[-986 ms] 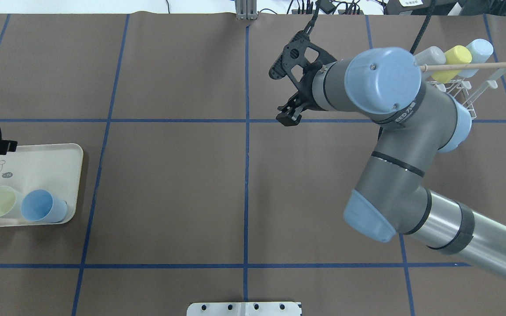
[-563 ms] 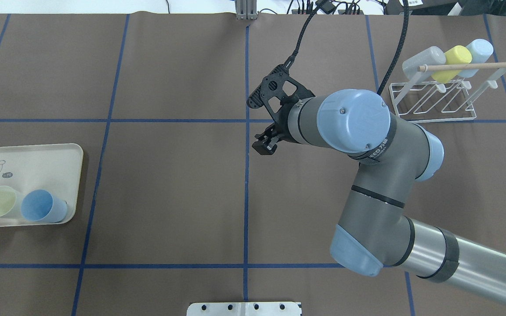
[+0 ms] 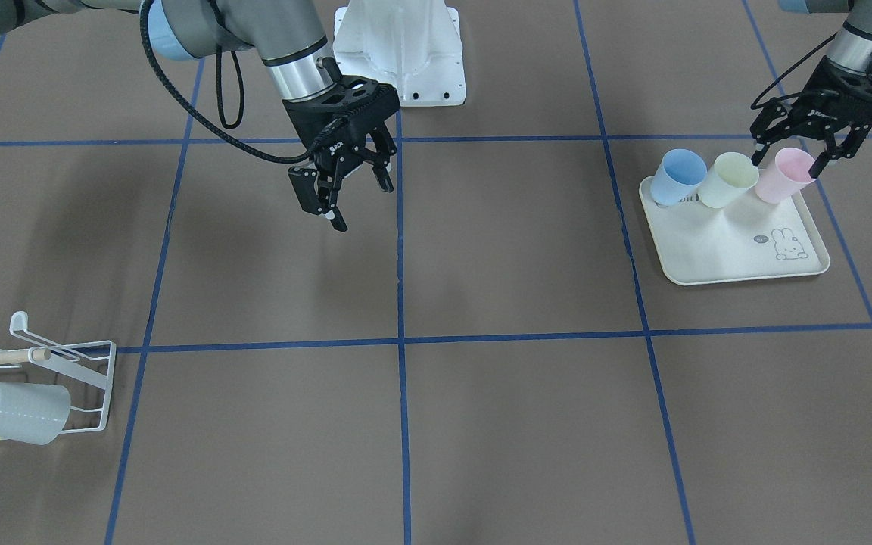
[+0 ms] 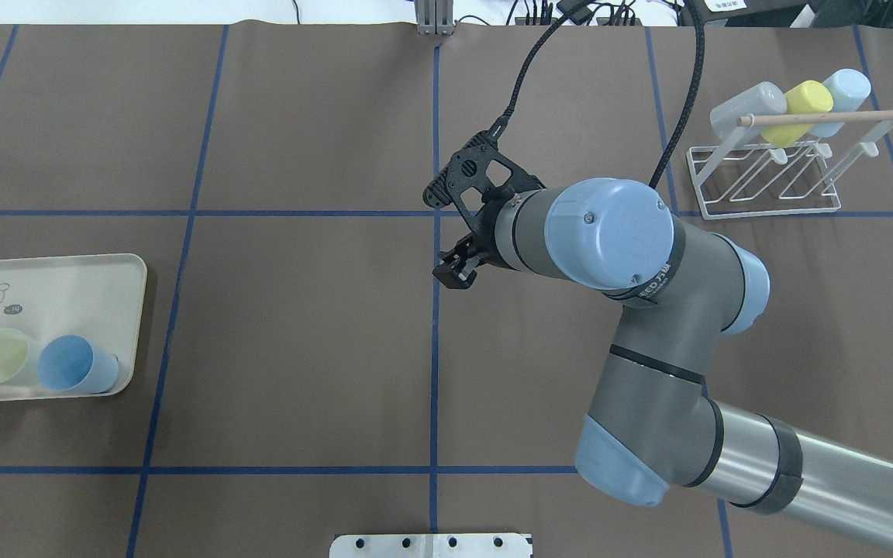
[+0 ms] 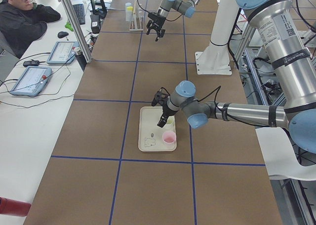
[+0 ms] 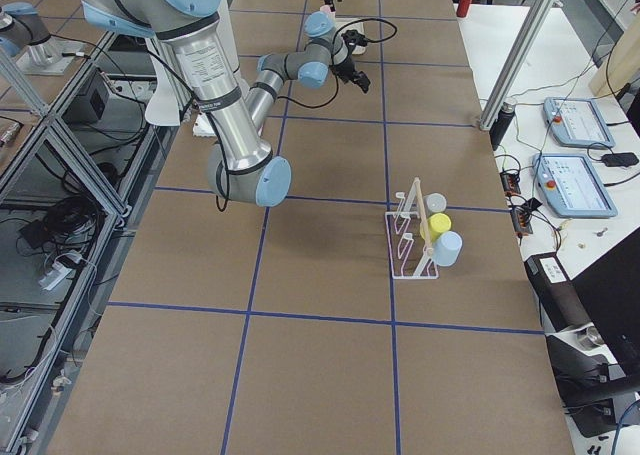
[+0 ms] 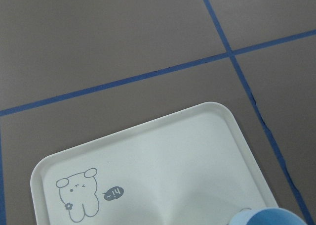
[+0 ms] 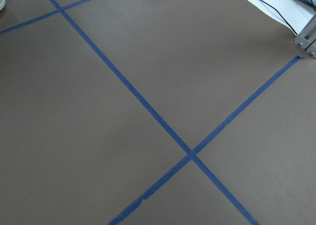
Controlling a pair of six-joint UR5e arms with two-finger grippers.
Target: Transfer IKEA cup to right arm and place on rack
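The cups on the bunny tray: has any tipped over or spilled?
Nothing stands out. The blue cup, yellow cup and pink cup stand upright in a row on the tray, with nothing spilled.

Robotics lab: taped table [image 4: 299,349], teach pendants [image 5: 29,80]

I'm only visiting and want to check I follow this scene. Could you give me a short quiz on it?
1. True or false: the right gripper holds a cup.
2. How many cups sit on the rack?
3. The left gripper hangs open around which cup on the tray: A blue, B yellow, C pink?
Key: 1 false, it is open and empty. 2 three. 3 C, the pink cup.
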